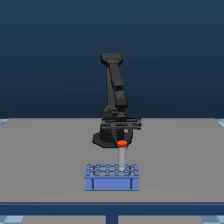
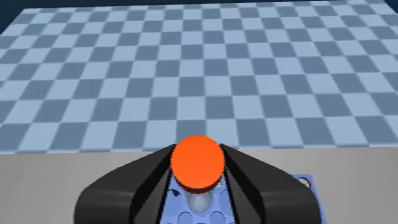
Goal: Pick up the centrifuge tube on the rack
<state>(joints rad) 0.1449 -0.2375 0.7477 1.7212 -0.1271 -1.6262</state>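
Nearest in the exterior view sits the rack (image 1: 111,177), low and blue, with rows of round holes on top and dark posts down its front face, resting on a flat grey table (image 1: 45,155). From a hole toward the exterior view's right of the rack rises the centrifuge tube (image 1: 122,159), a slim pale shaft standing upright and topped by an orange-red cap; its lower end is level with the rack top, though whether it is seated in the hole or lifted just clear cannot be told at this resolution. Right above the cap is the gripper (image 1: 123,136), dark, its fingers reaching down to about cap height (the outline blends with the arm base behind it). In the wrist view the cap fills the middle, with a black finger (image 2: 147,177) close on each side of the tube and the blue holed rack top visible between them below; the fingers flank the tube narrowly, but actual contact is not clear, so I cannot tell whether the pincer is clamped. Behind the gripper stands the black arm (image 1: 115,85), rising from its base on the table. Farthest back, the wrist view shows a blue-and-white checkered floor (image 2: 195,65) beyond the table's edge.
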